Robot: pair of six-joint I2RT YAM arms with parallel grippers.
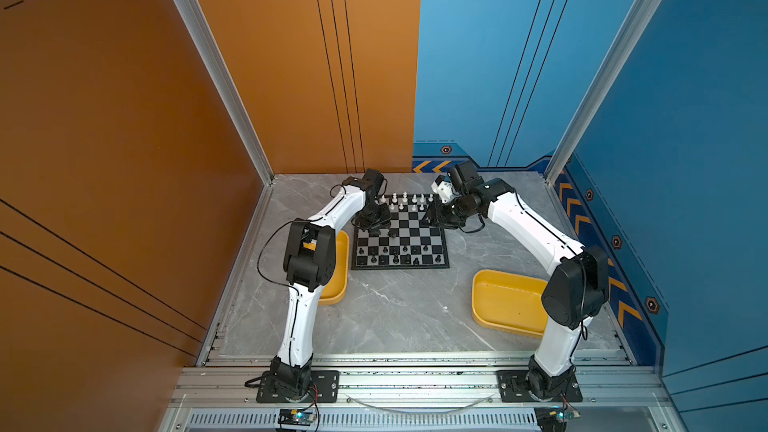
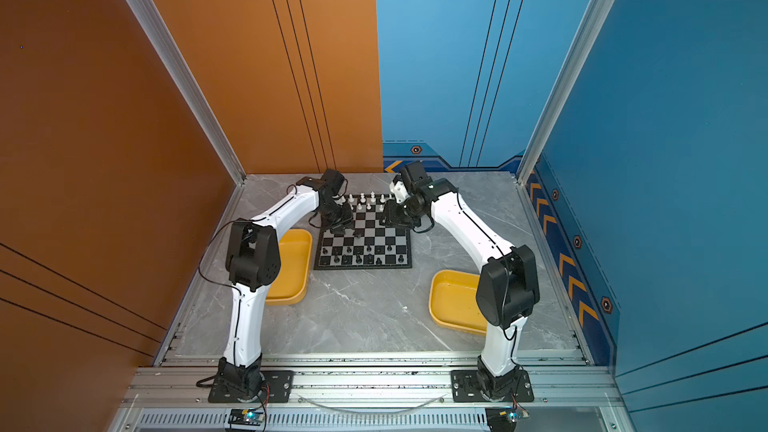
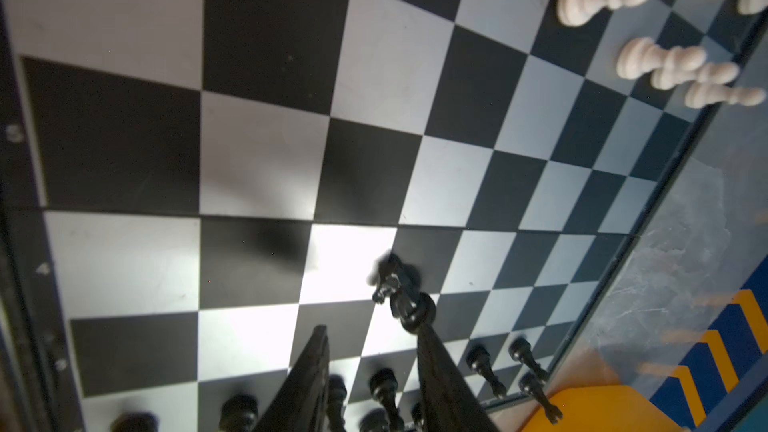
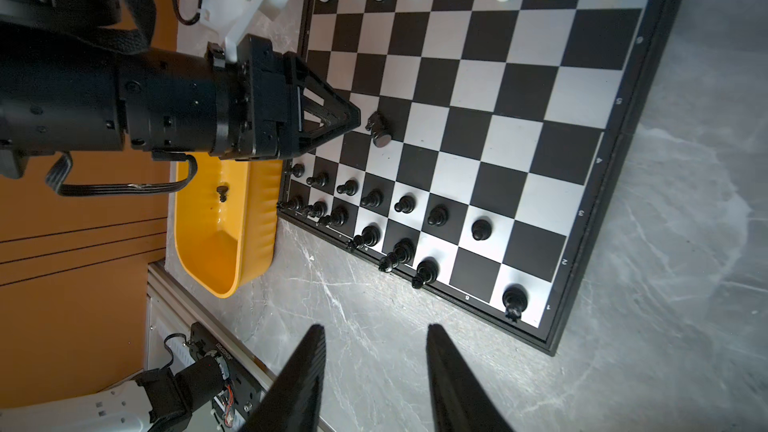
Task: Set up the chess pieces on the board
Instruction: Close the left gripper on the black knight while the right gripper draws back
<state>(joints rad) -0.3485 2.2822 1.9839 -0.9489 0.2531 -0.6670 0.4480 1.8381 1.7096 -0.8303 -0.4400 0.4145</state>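
Well, left tool (image 3: 370, 328) half-open beside knight (image 3: 395, 284).

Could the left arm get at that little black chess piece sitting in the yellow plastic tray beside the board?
Probably yes. The small black chess piece sits uncovered in the open-topped yellow tray on the left arm's side, and the left gripper, jaws open, is close by over the checkered board.

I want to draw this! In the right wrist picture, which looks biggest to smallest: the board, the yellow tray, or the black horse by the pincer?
Largest: the board.
Next: the yellow tray.
Smallest, clearly: the black horse.
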